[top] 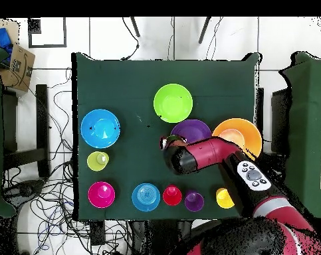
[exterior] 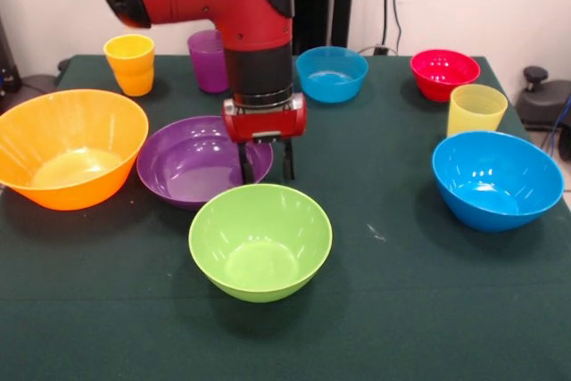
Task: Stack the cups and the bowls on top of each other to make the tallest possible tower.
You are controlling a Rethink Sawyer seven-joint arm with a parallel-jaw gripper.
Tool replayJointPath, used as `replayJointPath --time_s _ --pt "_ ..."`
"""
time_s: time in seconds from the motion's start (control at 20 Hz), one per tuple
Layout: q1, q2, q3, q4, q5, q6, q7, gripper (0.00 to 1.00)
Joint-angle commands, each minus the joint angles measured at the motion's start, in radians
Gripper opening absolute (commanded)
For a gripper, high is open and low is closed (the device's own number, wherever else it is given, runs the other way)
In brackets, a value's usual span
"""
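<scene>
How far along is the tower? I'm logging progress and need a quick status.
Nothing is stacked yet: the orange bowl, purple bowl, green bowl and blue bowl each sit apart on the table, as do the cups. In hand: the tool hangs open and empty at the purple bowl's rim. Left: all the stacking.

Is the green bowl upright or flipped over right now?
Upright. The green bowl sits open side up on the table, its empty inside showing in both views, apart from the purple bowl.
</scene>
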Motion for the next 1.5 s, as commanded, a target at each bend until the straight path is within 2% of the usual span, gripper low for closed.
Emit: replayJointPath --time_s 0.05,0.15,0.35,0.65,0.7,1.25,1.5 --pt "-0.022 0.069 0.100 -0.083 -0.117 0.029 -0.228 1.00" --pt "-0.027 0.083 0.100 -0.096 -0.137 0.045 -0.246 1.00" --pt "-0.081 0.171 0.143 -0.163 -0.152 0.139 -0.374 1.00" --pt "-0.074 0.152 0.139 -0.158 -0.167 0.131 -0.346 1.00" --pt "-0.070 0.153 0.141 -0.160 -0.163 0.134 -0.343 0.00" --pt "-0.044 0.133 0.145 -0.173 -0.140 0.186 -0.347 0.00" --pt "-0.021 0.101 0.126 -0.155 -0.138 0.201 -0.307 0.00"
